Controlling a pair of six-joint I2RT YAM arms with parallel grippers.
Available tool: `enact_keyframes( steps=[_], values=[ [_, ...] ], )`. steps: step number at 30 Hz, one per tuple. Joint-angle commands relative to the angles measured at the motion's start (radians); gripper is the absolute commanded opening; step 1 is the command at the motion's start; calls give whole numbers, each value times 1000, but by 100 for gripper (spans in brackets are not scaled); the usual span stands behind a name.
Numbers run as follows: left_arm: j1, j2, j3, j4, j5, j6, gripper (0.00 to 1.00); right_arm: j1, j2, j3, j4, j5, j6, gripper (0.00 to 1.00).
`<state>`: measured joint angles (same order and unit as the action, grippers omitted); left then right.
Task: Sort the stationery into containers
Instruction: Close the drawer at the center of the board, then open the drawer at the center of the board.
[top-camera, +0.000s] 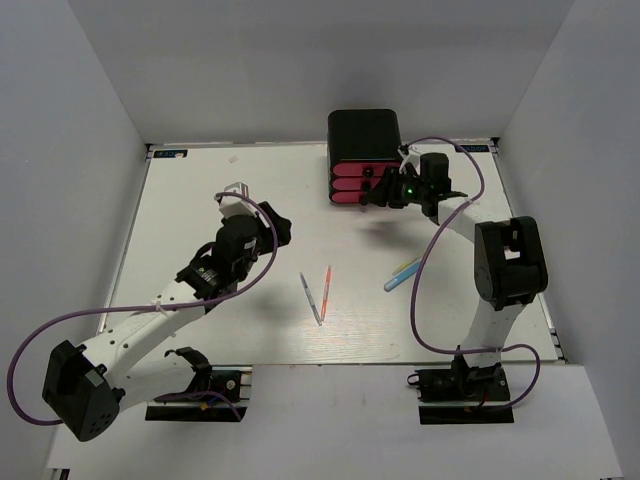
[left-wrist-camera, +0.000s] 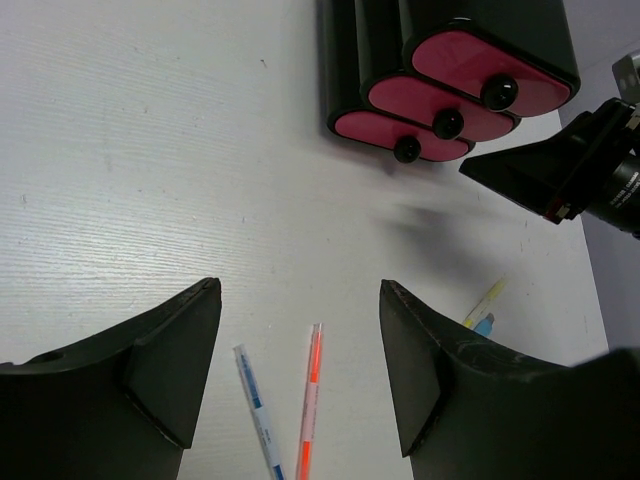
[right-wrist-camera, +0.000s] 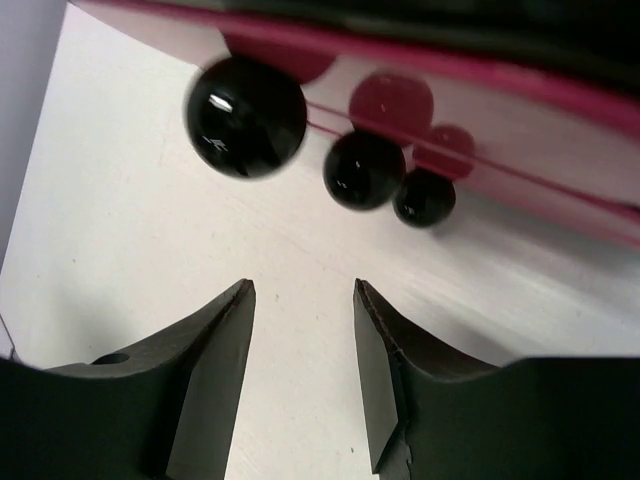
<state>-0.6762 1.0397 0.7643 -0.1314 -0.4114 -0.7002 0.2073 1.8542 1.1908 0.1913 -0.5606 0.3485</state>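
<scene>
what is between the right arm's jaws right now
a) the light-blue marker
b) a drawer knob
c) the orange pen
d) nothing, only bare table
d: in the right wrist view the jaws stand apart with only bare table showing between them, and the three black knobs lie beyond their tips, untouched.

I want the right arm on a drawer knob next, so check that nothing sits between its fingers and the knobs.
Nothing visible does. The right gripper hangs open just short of the three black knobs on the pink drawers; only bare table shows between them.
</scene>
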Motion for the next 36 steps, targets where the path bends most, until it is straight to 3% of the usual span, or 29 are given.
enact_keyframes(
  steps=[1,18,36],
  values=[
    [-3,-15,-19,3,-9,-13,74,-3,-59,-22,62,17,18,50],
    [-3,-24,-48,3,-9,-22,74,0,-6,-117,345,148,288,55],
    [-3,-13,-48,3,-9,-32,74,6,102,-25,367,177,349,55]
  ],
)
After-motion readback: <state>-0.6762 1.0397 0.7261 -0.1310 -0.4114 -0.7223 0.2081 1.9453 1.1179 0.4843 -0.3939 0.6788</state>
